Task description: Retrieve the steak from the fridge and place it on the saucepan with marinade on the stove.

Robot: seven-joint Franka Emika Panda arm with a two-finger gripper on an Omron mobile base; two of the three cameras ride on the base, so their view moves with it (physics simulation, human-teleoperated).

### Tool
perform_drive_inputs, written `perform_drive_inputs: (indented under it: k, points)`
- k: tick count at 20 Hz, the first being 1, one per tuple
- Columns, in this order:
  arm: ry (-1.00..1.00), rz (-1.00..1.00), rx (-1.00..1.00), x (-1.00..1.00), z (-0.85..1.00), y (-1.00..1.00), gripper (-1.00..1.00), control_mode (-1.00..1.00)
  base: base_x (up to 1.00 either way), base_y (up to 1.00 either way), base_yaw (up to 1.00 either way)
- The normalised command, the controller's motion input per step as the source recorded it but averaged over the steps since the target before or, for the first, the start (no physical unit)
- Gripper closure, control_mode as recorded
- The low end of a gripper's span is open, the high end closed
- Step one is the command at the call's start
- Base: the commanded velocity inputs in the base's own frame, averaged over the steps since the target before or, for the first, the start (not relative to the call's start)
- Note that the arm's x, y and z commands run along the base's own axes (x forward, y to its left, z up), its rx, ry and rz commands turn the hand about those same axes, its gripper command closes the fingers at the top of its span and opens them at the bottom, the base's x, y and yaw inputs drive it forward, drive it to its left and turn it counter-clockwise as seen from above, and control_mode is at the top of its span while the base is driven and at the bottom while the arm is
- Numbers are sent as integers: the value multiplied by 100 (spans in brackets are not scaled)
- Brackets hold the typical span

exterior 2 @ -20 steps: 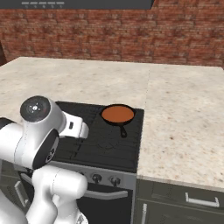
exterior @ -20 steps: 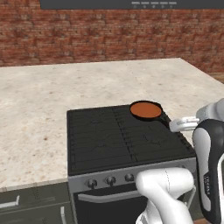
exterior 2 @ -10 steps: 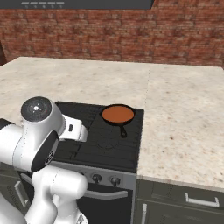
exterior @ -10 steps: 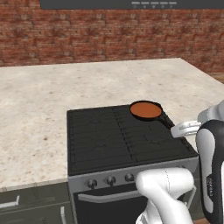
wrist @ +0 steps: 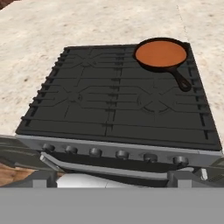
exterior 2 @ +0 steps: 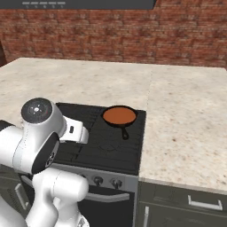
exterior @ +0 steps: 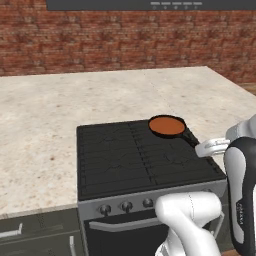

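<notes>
The end effector (wrist: 113, 178) has its jaws spread wide: in the hand view its two dark tips stand far apart at the bottom, with nothing between them. It looks down on the front of the stove (wrist: 109, 100) from above the row of knobs (wrist: 122, 154) and the oven handle (wrist: 87, 166).

The saucepan (wrist: 180, 80) sits on the grate at the stove's rear right corner, well apart from the end effector. It stands level, with its short black handle pointing toward the front right. The marinade (wrist: 160, 53) lies flat and orange-brown across its whole inside, and nothing rests on it.

In the left base view the saucepan (exterior: 189, 137) is at the far right of the stove (exterior: 125, 160), and the arm's white wrist hangs just beside the end of the pan's handle; I cannot tell if they touch. In the right base view the saucepan (exterior 2: 124, 132) is at the back of the stove (exterior 2: 115, 150), near its right edge, with the arm's big joint at the lower left.

A pale speckled worktop (exterior: 40, 125) runs along both sides of the stove and behind it. A red brick wall (exterior: 100, 40) rises at the back. Dark cabinet fronts (exterior 2: 199, 204) with pale handles sit under the worktop.
</notes>
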Motion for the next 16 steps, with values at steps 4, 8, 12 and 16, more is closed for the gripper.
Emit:
perform_drive_inputs:
  k: [4, 8, 12, 16]
  points:
    - [0, 0, 0, 0, 0, 0, -100, 100, -24, 0, 18]
    - [0, 0, 0, 0, 0, 0, -100, 100, -49, 0, 16]
    - [0, 0, 0, 0, 0, 0, -100, 100, -74, -3, 14]
    - [0, 0, 0, 0, 0, 0, -100, 100, -62, 0, 21]
